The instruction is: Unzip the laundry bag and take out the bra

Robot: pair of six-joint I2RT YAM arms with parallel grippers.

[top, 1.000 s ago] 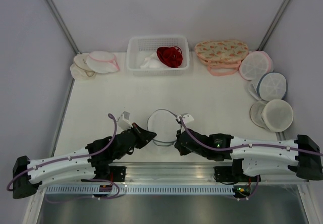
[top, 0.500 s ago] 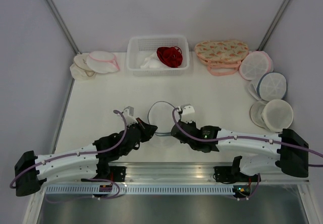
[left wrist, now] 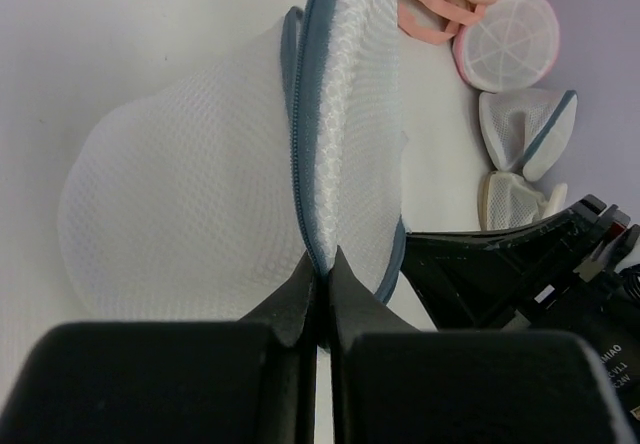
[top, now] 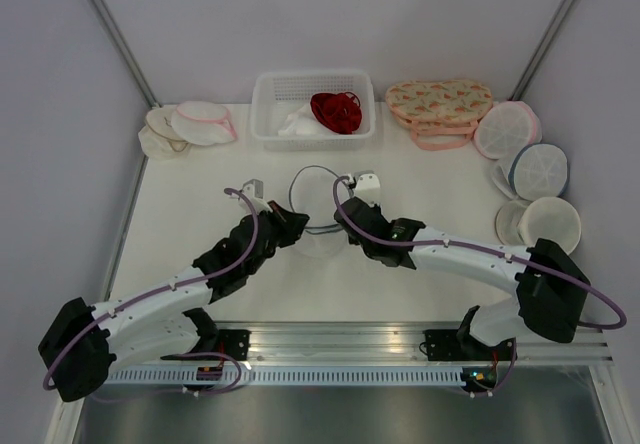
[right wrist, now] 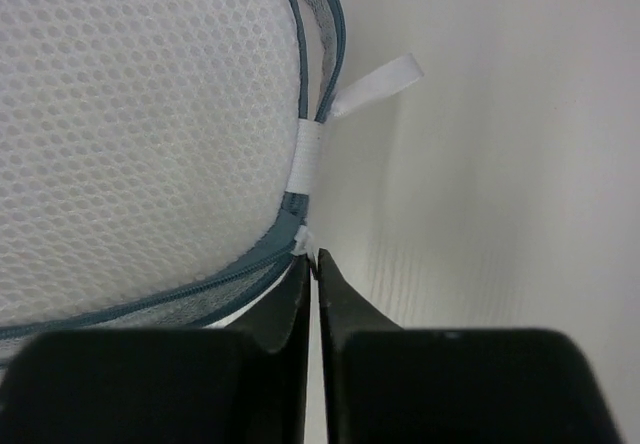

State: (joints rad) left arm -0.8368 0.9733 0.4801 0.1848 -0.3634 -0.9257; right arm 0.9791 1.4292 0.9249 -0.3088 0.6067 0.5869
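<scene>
The laundry bag (top: 316, 202), round white mesh with a grey-blue zipper rim, is held between both grippers at the table's middle, tipped up on edge. My left gripper (top: 297, 226) is shut on its zipper rim; the left wrist view shows the tips (left wrist: 322, 264) pinching the blue seam of the bag (left wrist: 200, 184). My right gripper (top: 340, 219) is shut on a small white tab at the rim, seen in the right wrist view (right wrist: 315, 259) beside the mesh dome (right wrist: 130, 114). A white loop tag (right wrist: 375, 84) sticks out from the rim. The bra is hidden from view.
A white basket (top: 314, 86) at the back holds a red lacy garment (top: 336, 111) and white cloth. A flowered pink pouch (top: 440, 104) lies right of it. A pink-rimmed bag (top: 507, 129), a blue-rimmed disc (top: 538, 171) and more bags (top: 548, 226) sit at the right edge. Another pile (top: 190, 124) sits at back left.
Both grippers have carried the laundry bag away from the near edge toward the table's middle.
</scene>
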